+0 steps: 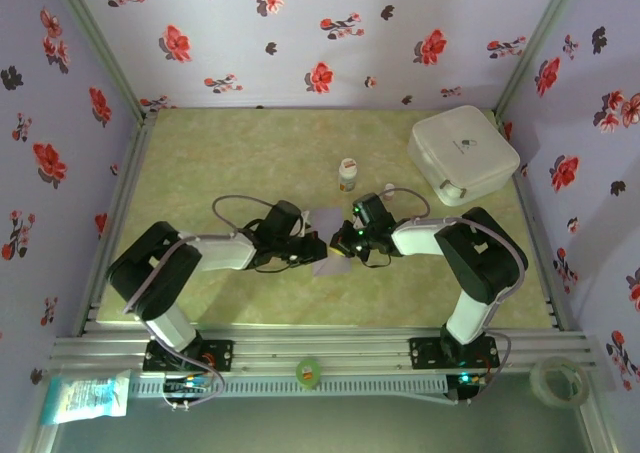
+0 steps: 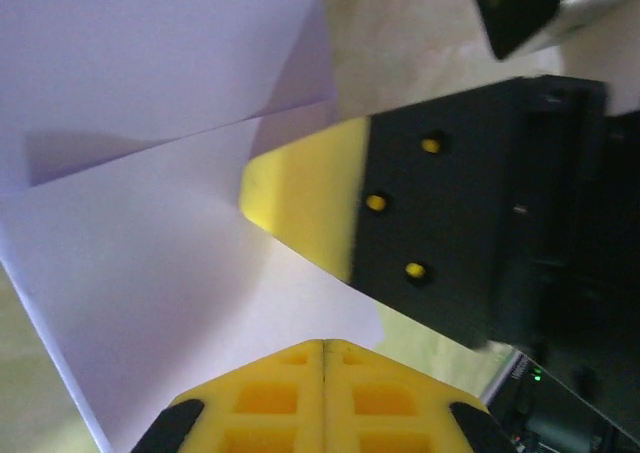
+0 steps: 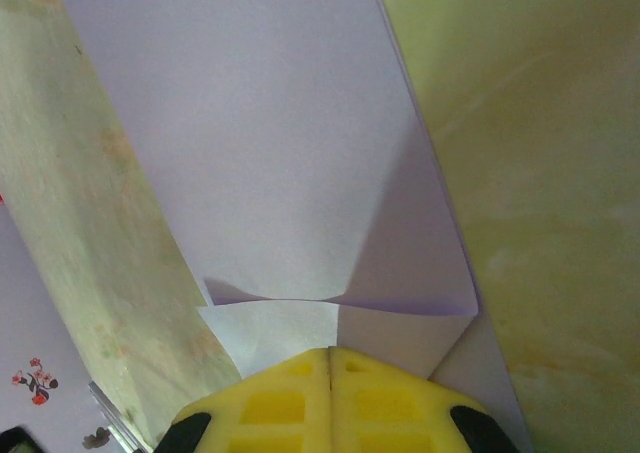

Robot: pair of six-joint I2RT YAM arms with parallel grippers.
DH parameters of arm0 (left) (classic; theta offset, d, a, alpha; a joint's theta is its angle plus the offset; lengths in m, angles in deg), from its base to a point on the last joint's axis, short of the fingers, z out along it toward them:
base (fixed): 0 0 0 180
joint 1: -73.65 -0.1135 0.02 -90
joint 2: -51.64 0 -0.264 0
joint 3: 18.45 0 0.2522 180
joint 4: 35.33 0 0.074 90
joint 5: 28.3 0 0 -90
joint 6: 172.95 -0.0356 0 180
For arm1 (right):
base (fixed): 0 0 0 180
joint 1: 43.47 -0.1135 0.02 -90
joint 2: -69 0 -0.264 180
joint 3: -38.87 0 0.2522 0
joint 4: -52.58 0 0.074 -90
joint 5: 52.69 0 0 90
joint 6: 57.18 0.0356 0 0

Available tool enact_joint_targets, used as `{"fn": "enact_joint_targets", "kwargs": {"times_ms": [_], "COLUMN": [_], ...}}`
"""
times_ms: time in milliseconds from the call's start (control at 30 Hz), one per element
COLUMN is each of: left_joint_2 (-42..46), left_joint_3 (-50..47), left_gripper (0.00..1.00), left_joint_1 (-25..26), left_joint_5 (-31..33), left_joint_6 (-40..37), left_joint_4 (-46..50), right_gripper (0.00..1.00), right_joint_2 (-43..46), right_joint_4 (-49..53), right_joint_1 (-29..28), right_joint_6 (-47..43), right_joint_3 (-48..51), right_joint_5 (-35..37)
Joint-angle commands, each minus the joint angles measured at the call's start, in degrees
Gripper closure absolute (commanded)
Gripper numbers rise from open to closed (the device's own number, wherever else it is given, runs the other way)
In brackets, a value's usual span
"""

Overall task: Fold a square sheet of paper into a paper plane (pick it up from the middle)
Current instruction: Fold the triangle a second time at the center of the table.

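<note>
At mid-table, just past the arm bases, the two pincers meet nearly tip to tip over the sheet of paper (image 1: 328,221); left gripper (image 1: 312,249) comes in from the left and right gripper (image 1: 352,240) from the right, so neither arm is clearly nearer; the sheet lies flat on the table (image 1: 220,153), under and between them. Left wrist view: left gripper (image 2: 323,358) clenched, pads flush together with no paper visible in the seam; the sheet (image 2: 150,273) lies directly beyond its tips, with one yellow finger (image 2: 300,213) of the right gripper resting over it from the other side. Right wrist view: right gripper (image 3: 330,358) likewise clenched with nothing seen pinched; the sheet (image 3: 260,173) runs straight away from its tips, with a folded flap and crease just ahead of them. From above, the paper reads as a narrow strip with its long axis running near-to-far, crosswise to both forearms. My read: partway through folding, not a dart yet. Any crease-pressing stroke would need to run along that axis, so the tips must travel sideways relative to the arms; risk is dragging the thin sheet rather than creasing it. Farther back and apart from the work are a small bottle (image 1: 347,174) and, at far right, a white box (image 1: 463,155).
</note>
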Motion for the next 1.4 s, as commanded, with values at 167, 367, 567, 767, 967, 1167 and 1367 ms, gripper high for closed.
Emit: {"fn": "enact_joint_targets", "kwargs": {"times_ms": [167, 367, 567, 767, 967, 1167, 1367], "left_joint_2": [-4.8, -4.2, -4.2, -4.5, -4.1, -4.5, -5.1], "left_joint_3": [-1.2, -7.7, -7.8, -6.6, -6.2, -6.0, -6.1], "left_gripper": [1.00, 1.00, 1.00, 1.00, 1.00, 1.00, 1.00], "left_joint_1": [0.1, 0.3, 0.5, 0.6, 0.6, 0.6, 0.6], "left_joint_5": [1.2, 4.4, 4.4, 5.0, 5.0, 5.1, 5.0], "left_joint_6": [-2.1, -0.1, -0.3, -1.5, -1.9, -2.2, -2.3], "left_joint_4": [1.2, 0.4, -0.3, 0.7, 1.0, 2.4, 2.4], "right_gripper": [1.00, 1.00, 1.00, 1.00, 1.00, 1.00, 1.00], "right_joint_2": [-0.6, -0.3, 5.0, 6.3, 3.0, -0.6, -1.1], "right_joint_4": [5.1, 3.9, 3.9, 6.2, 4.6, 6.5, 3.8], "right_joint_1": [0.0, 0.1, 0.0, -0.4, -2.9, -2.4, 2.9], "right_joint_6": [-0.8, -1.3, -3.2, -6.8, -3.8, -3.2, -3.6], "right_joint_3": [0.6, -0.4, -0.7, -1.5, -2.8, -2.7, 0.1], "right_joint_5": [3.6, 3.1, 4.2, 1.3, 0.7, 2.6, 2.7]}}
